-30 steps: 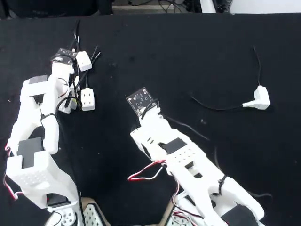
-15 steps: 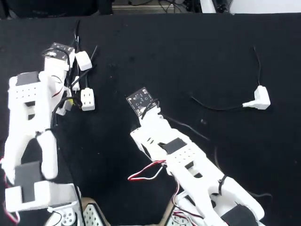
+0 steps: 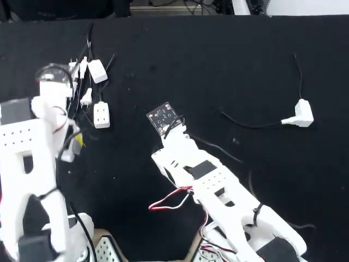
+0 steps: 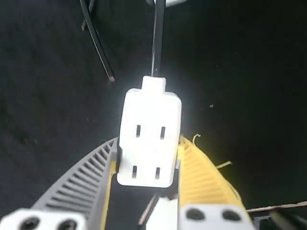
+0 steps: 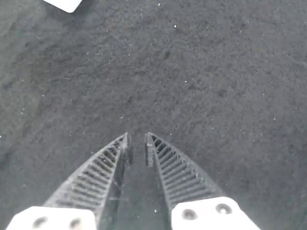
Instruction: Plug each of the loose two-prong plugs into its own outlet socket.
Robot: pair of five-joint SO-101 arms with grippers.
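Observation:
My left gripper (image 4: 149, 146) is shut on a white outlet socket (image 4: 151, 120) with two pairs of slots facing the camera; its black cord runs away from the fingers. In the high view the left arm (image 3: 32, 147) stands raised at the table's left side. Another white socket (image 3: 101, 114), a small white plug (image 3: 87, 97) and a white block (image 3: 97, 70) lie beside it among black cords. A white plug (image 3: 302, 115) already in a socket, with two black cords, lies far right. My right gripper (image 5: 137, 141) is shut just above bare black cloth, holding nothing.
The right arm (image 3: 207, 174) stretches from the front edge to the table's middle, with red and white wires (image 3: 169, 202) hanging from it. The black table cloth (image 3: 218, 65) is bare in the middle and at the back. A white corner (image 5: 67, 4) shows in the right wrist view.
The left arm has risen and drawn back, away from the cluster of sockets. The right arm and the far-right plug have not moved.

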